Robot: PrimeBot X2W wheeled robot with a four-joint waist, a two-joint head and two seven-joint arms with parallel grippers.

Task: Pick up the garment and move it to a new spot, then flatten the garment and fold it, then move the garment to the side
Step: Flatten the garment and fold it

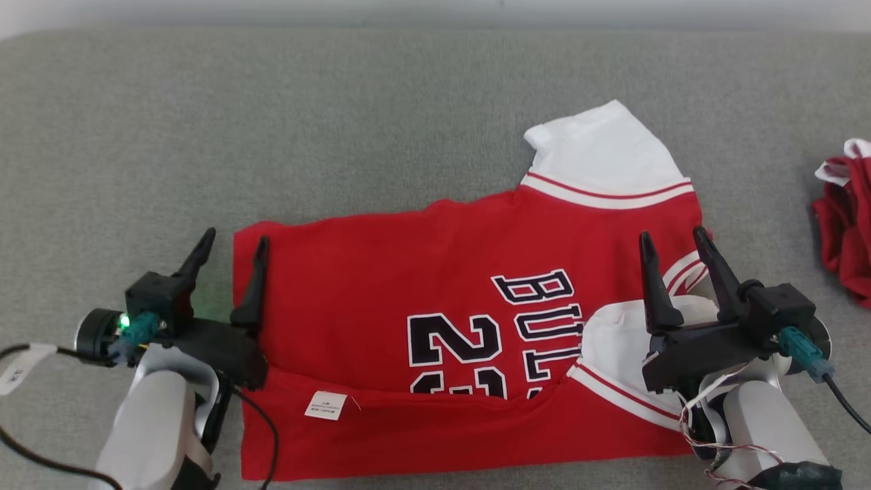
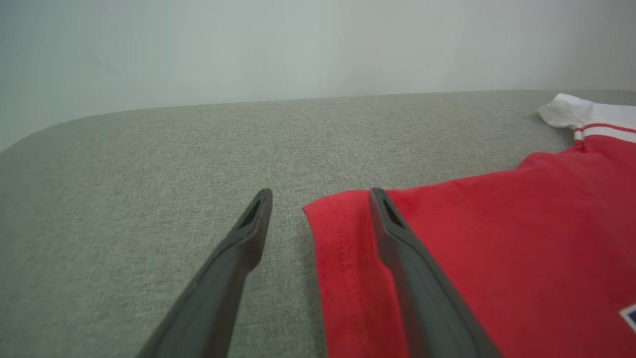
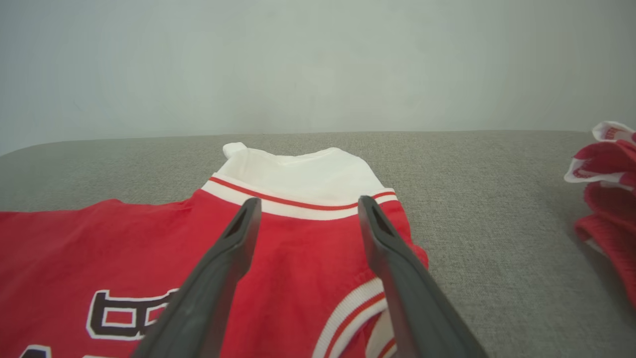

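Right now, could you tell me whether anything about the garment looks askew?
Yes. The red jersey is not flat: its near edge is turned over, showing the inside label, and one white sleeve lies folded onto the front, hiding part of the lettering.

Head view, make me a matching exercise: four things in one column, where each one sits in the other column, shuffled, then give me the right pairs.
Things
1. left hand
2. right hand
3. white label
4. crumpled red garment

Places
A. far right of the gray surface, apart from the jersey
B. open, above the jersey's white-trimmed neckline
C. on the jersey's near strip, folded over
D. open, straddling the jersey's hem edge

Pairs: 1-D, 2-B, 3-C, 4-A
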